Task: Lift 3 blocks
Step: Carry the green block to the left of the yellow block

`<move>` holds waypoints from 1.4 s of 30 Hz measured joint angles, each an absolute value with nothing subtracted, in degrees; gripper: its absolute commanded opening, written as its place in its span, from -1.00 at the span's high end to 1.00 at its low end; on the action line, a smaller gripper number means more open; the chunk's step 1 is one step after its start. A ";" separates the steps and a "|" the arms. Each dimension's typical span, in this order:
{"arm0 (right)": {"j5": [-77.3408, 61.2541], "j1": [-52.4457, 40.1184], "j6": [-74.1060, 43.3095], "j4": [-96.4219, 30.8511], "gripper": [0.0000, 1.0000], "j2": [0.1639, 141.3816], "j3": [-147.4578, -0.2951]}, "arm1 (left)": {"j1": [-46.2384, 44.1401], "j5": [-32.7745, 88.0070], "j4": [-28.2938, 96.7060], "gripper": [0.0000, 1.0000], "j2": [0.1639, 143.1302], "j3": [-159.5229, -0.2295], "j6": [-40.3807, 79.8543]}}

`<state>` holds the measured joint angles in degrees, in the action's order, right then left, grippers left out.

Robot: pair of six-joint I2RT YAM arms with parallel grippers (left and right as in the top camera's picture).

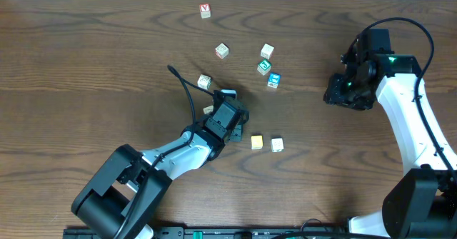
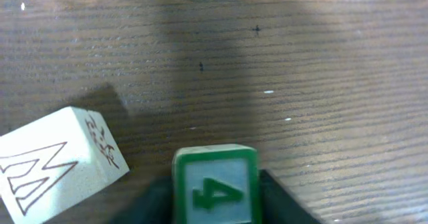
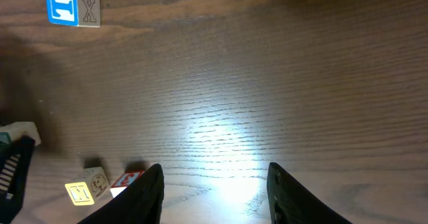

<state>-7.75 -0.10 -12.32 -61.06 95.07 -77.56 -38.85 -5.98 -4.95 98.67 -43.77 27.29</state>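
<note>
Slippage is the first hazard: the green-framed 4 block (image 2: 215, 184) is clamped between the fingers of the left claw (image 2: 215, 207), which is closed against its two sides, while the block appears to rest on the tabletop (image 2: 301, 83). How deep the hold reaches cannot be told, so the block could be twisted free once raised. Just beside it, not touching, the pale M block (image 2: 53, 167) could be knocked if the claw is swung sideways. Farther off, the yellow block (image 1: 257, 142) and the red-marked block (image 3: 127, 180) next to it lie unlifted. The right claw (image 3: 214, 197) is held partly open and empty, well apart from them
</note>
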 measured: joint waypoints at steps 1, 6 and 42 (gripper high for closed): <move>-7.75 -0.10 -12.32 -61.04 0.05 95.07 -77.56 | -38.85 -6.00 -4.93 0.38 98.48 -43.77 27.16; -7.75 -0.10 -12.32 -61.06 0.05 95.07 -77.56 | -38.85 -5.98 -3.99 0.39 97.51 -43.77 27.11; -7.75 -0.10 -12.32 -59.68 -0.01 95.04 -76.64 | -48.12 -6.09 9.26 0.49 95.24 -45.15 40.58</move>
